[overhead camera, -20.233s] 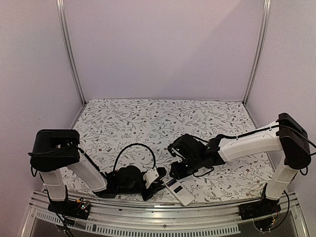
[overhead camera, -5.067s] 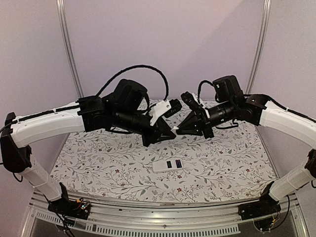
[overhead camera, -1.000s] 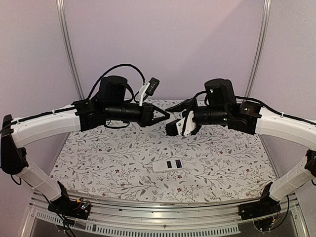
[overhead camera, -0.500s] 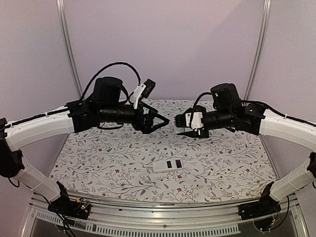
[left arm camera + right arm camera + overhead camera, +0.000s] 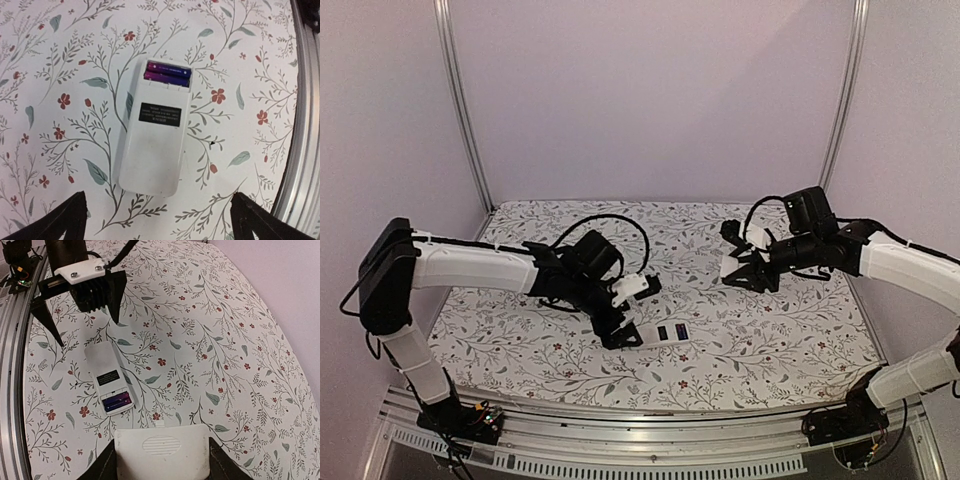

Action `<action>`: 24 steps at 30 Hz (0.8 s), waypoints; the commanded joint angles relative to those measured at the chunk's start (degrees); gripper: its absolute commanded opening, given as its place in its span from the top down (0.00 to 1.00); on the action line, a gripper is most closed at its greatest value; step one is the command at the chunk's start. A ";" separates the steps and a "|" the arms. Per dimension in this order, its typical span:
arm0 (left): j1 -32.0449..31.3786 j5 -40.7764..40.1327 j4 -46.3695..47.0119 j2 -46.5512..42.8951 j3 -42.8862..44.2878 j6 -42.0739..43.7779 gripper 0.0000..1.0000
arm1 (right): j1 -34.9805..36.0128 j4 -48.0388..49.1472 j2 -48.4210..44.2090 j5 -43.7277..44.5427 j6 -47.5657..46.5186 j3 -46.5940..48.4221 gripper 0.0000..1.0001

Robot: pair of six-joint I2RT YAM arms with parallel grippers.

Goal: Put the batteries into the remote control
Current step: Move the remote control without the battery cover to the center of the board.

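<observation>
From the top camera I see the remote control [image 5: 662,333] lying flat on the floral cloth [image 5: 770,340], near the front edge and roughly midway between the two arm bases. The left gripper [image 5: 620,335] is down low at the remote's left end, while the right gripper [image 5: 735,268] hangs well above the cloth off to the right with a white cover [image 5: 731,266] at its tips. On my left wrist feed the remote lies back side up, a dark label [image 5: 160,114] on its plain white body, and the batteries [image 5: 167,75] sit side by side in the uncovered slot at its far end. They look purplish here. The left fingertips [image 5: 67,222] stand wide apart at the bottom corners of the view, one on either side of the remote's near end and not touching it, so that gripper is fully spread and holds nothing. On the right wrist feed the white cover fills the bottom edge, a ribbed oval on its face, pinched between the right gripper's two dark fingers [image 5: 107,465]. Beyond it the remote lies on the cloth with the batteries in the end nearest this camera, and the left gripper straddles the opposite end. I cannot tell from here whether it touches the remote.
</observation>
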 commanded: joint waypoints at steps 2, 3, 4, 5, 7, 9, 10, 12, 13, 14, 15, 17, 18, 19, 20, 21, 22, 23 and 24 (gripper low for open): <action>-2.66 1.20 5.72 4.77 0.34 11.83 0.00 | -1.11 -0.53 -1.55 -2.02 3.75 -1.80 0.80; -2.89 1.67 6.60 5.96 0.54 12.66 0.00 | -1.13 -0.41 -1.65 -1.97 3.68 -2.11 0.80; -3.15 2.07 7.14 7.15 0.77 13.16 0.00 | -1.14 -0.31 -1.90 -1.73 3.58 -2.43 0.79; -3.32 2.12 7.34 8.57 1.07 13.86 0.00 | -1.21 -0.30 -2.01 -1.48 3.57 -2.65 0.80; -3.60 0.68 7.12 11.73 1.84 14.45 0.00 | -1.22 -0.29 -2.42 -0.82 3.51 -3.30 0.80; -3.62 -2.10 7.02 13.97 2.59 14.82 0.00 | -1.21 -0.24 -3.16 -0.51 3.28 -3.87 0.80; -3.59 -3.07 7.08 14.74 3.06 14.98 0.00 | -1.22 -0.20 -3.54 -0.53 3.29 -4.09 0.80; -3.64 -4.44 7.84 15.88 3.85 14.76 0.00 | -1.22 -0.20 -4.64 -0.91 3.23 -4.42 0.80; -3.61 -4.65 8.55 16.29 3.98 14.42 0.00 | -1.22 -0.20 -4.99 -1.08 3.16 -4.62 0.80; -3.67 -4.57 9.40 16.56 3.93 14.01 0.01 | -1.27 -0.11 -5.33 -1.28 3.07 -4.80 0.80; -3.69 -4.13 10.26 16.87 3.97 13.67 0.01 | -1.23 -0.12 -5.51 -1.38 3.05 -4.91 0.81; -3.68 -2.62 10.40 17.69 4.28 13.03 0.04 | -1.22 -0.11 -5.78 -1.59 3.27 -5.16 0.81; -3.69 -1.66 9.88 18.16 4.66 12.95 0.09 | -1.22 -0.15 -5.83 -1.74 3.58 -5.23 0.81; -3.67 -0.60 8.89 18.60 4.90 13.00 0.15 | -1.22 -0.11 -5.96 -1.77 3.73 -5.35 0.81; -3.67 0.40 7.88 18.96 5.11 13.13 0.21 | -1.22 -0.11 -6.04 -1.78 3.89 -5.36 0.81; -3.72 1.20 6.97 19.18 5.04 13.37 0.28 | -1.22 -0.15 -6.16 -1.78 3.91 -5.44 0.81; -3.71 1.83 6.14 19.24 4.80 13.71 0.34 | -1.22 -0.16 -6.25 -1.78 4.00 -5.41 0.81; -3.75 2.10 5.56 19.16 4.44 14.20 0.39 | -1.21 -0.15 -6.35 -1.84 4.08 -5.38 0.81; -3.68 2.16 5.06 19.06 3.97 14.54 0.45 | -1.22 -0.15 -6.43 -1.97 4.09 -5.37 0.81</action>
